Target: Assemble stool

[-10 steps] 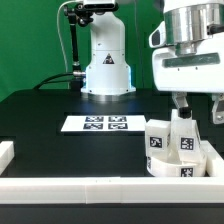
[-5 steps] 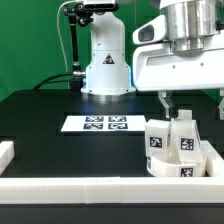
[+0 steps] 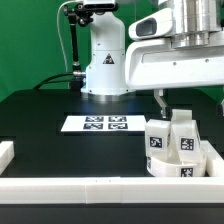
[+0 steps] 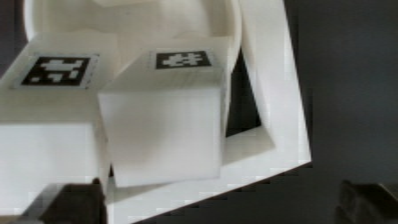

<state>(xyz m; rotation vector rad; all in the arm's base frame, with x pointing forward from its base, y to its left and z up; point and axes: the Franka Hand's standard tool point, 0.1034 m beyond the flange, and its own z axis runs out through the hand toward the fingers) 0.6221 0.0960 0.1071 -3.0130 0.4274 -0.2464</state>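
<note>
The white stool stands at the exterior view's right, by the white wall: the round seat [image 3: 170, 166] carries blocky legs [image 3: 158, 141] with black-and-white tags, standing upright on it close together. My gripper [image 3: 190, 100] hangs above them, open and empty, with one finger [image 3: 160, 100] clear of the legs' tops. In the wrist view two tagged legs [image 4: 164, 130] fill the picture below the open gripper [image 4: 217, 205]. Its dark fingertips [image 4: 71, 205] show wide apart at the edge, with nothing between them.
The marker board [image 3: 97, 124] lies flat on the black table [image 3: 60, 110]. A white wall [image 3: 90, 190] runs along the front and the right side. The arm's white base [image 3: 107, 60] stands at the back.
My gripper has turned but still hangs above the legs. The stool parts have not moved.
</note>
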